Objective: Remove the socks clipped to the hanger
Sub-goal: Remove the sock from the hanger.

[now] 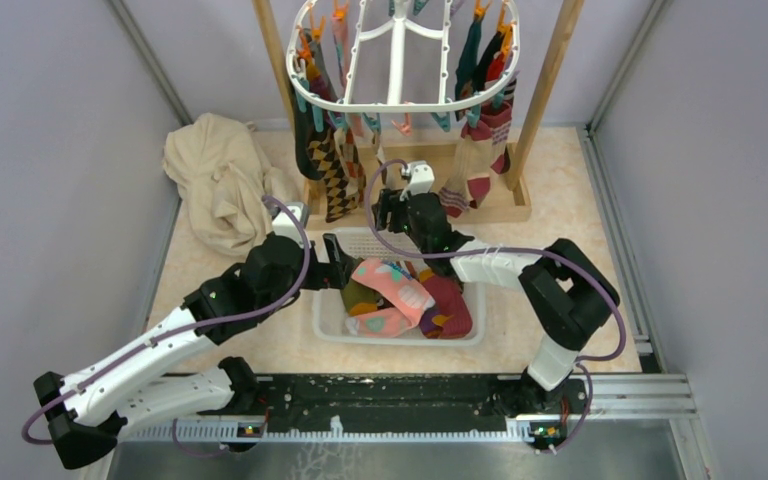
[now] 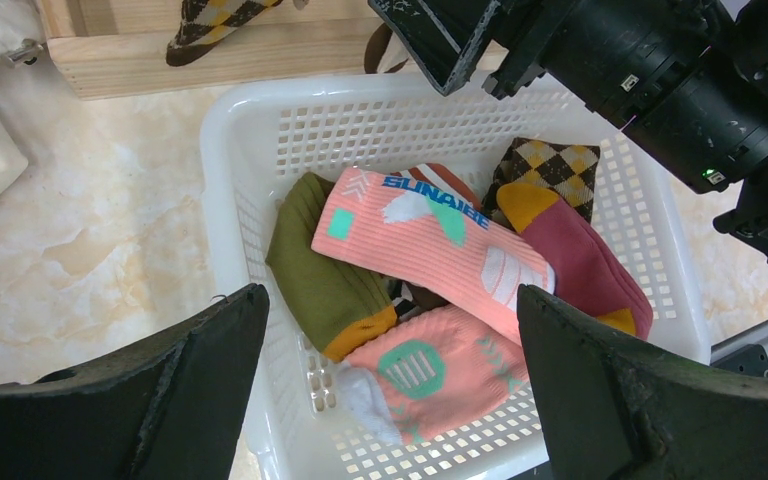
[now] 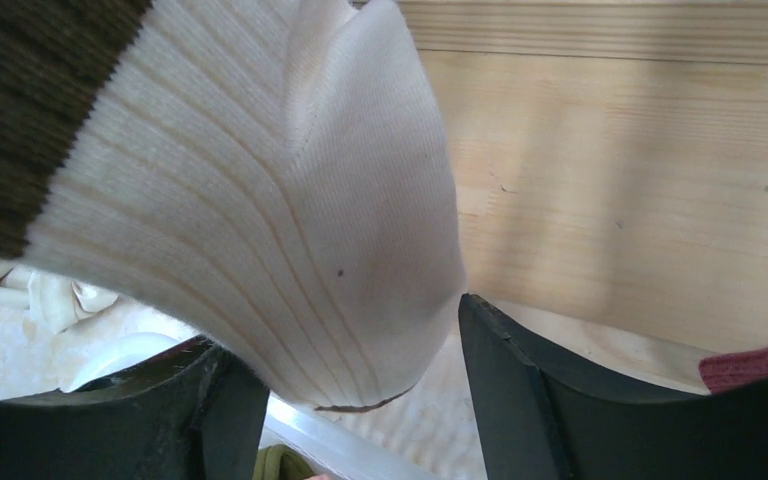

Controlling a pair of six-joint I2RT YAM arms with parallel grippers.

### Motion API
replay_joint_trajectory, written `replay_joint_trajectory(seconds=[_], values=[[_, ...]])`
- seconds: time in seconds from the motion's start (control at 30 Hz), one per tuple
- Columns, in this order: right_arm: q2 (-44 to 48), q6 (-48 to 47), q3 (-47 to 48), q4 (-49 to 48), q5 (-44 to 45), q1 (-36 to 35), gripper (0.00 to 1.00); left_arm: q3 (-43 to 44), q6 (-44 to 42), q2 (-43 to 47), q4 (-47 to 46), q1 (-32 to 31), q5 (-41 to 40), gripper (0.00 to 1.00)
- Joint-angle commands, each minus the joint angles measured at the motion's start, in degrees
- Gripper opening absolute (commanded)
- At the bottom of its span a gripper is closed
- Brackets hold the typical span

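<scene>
Left end effector (image 2: pixel 390 297) spread; cream sock (image 3: pixel 260 200) hides whether right end effector (image 3: pixel 345 335) pinches.

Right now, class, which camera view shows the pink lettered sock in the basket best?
Left wrist: the pink lettered sock fills mid-frame, print readable. The top view shows it small; the right wrist view misses it.

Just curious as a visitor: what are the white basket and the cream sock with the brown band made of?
Basket: seemingly moulded plastic, smooth and slightly glossy, with a grid of square holes. Sock: soft knitted fabric, matte; fine ribs show, fibre unclear.
</scene>
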State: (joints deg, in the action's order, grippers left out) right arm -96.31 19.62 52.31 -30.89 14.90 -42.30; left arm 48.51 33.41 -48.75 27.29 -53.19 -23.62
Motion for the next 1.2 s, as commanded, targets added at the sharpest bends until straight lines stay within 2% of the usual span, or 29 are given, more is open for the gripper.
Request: replay_joint_trajectory(seconds=[0.0, 0.13, 0.2, 0.47, 0.83, 1.17], values=[[1.06, 0.14, 1.35, -4.05, -1.85, 0.72, 0.63, 0.55, 0.05, 0.44, 0.36, 0.28, -0.55, 0.99], [1.94, -0.05, 0.58, -4.35, -2.69, 1.04, 0.57, 0.36, 0.32, 0.37, 0.31, 0.28, -0.40, 0.99], [2.48, -0.31, 0.33, -4.17, -3.17, 1.09, 0.50, 0.30, 0.43, 0.35, 0.05, 0.28, -0.30, 0.99], [5.99, -1.74, 0.99, 0.08, -4.94, 1.28, 0.12, 0.31, -0.34, -0.31, -1.00, 0.28, 0.96, 0.99], [18.92, -2.70, -4.03, 4.11, -6.21, 1.26, 0.07, 6.54, -4.04, -4.58, -4.79, 0.28, 3.19, 0.99], [28.55, -1.26, -8.94, 9.13, -8.50, 0.39, 0.04, 21.69, -8.50, -14.65, -9.26, 0.28, 4.98, 0.99]])
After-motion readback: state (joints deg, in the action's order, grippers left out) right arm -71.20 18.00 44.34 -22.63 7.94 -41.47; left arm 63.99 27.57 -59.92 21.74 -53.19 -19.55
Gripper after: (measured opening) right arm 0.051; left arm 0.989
